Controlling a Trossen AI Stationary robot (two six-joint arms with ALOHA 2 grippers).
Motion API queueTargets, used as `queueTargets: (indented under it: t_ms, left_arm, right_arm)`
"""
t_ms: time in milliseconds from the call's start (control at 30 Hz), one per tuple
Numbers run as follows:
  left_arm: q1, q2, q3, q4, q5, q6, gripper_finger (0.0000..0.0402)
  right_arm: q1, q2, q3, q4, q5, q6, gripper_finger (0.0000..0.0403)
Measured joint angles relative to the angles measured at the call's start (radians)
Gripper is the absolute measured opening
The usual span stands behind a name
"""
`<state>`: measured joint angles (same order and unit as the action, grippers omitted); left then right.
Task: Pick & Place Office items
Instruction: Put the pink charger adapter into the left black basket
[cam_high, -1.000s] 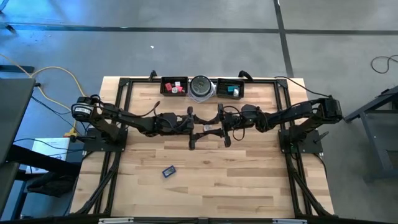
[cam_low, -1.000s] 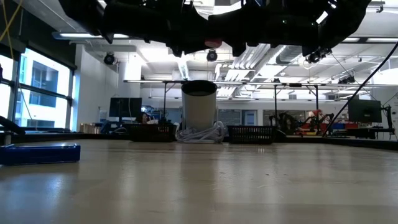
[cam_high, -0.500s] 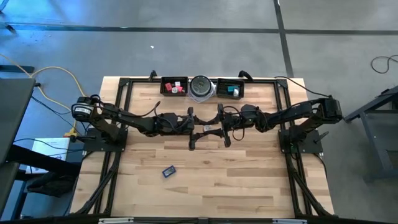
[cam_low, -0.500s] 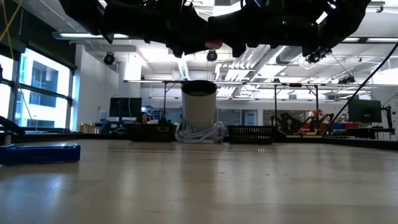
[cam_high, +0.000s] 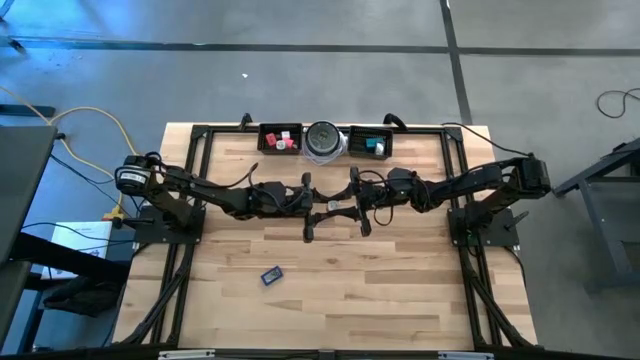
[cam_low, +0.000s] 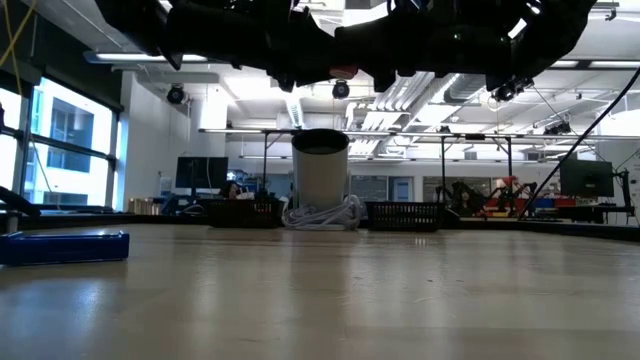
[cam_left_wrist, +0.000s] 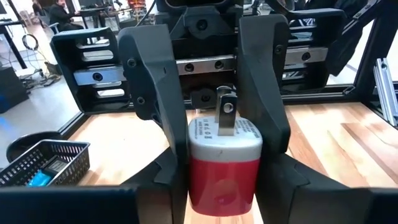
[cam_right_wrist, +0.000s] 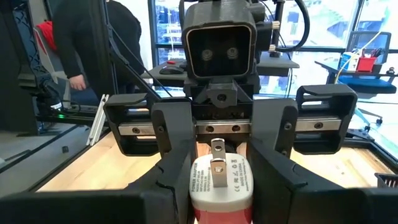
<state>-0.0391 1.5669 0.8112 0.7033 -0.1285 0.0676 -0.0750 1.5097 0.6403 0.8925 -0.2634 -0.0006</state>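
Both dark arms reach in from the sides of the table (cam_high: 400, 290) and meet just below the middle of the high view, stretched out high and nearly level, wrists facing each other. The left gripper (cam_high: 328, 206) and the right gripper (cam_high: 343, 206) come tip to tip there, held clear of the wood. Between them is a red and white block (cam_left_wrist: 224, 162) with a metal prong pointing up. In the left wrist view the right gripper's fingers (cam_left_wrist: 155, 93) press on both sides of its white cap, a narrow grip. In the right wrist view the left gripper's fingers (cam_right_wrist: 174, 143) also lie tight against the cap. A blue flat piece (cam_high: 271, 275) lies alone on the table at lower left of centre. Two black trays (cam_high: 281, 139) flank a round disc (cam_high: 323, 140) at the top edge.
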Motion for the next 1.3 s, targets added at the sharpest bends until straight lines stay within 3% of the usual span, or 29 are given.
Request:
queueTargets:
  t_ms: [500, 867, 1300]
  left_arm:
    - [0.000, -0.001, 0.000, 0.003, -0.004, 0.034, 0.0127]
    - [-0.002, 0.000, 0.000, -0.003, -0.015, 0.068, 0.0127]
    - [-0.037, -0.045, -0.003, -0.052, -0.136, 0.122, 0.0127]
  right_arm:
    - [0.000, 0.000, -0.001, 0.015, 0.000, -0.008, 0.0120]
    - [-0.007, -0.001, -0.002, 0.034, 0.028, -0.026, 0.0261]
    - [-0.032, -0.107, 0.000, 0.008, 0.146, -0.117, 0.0287]
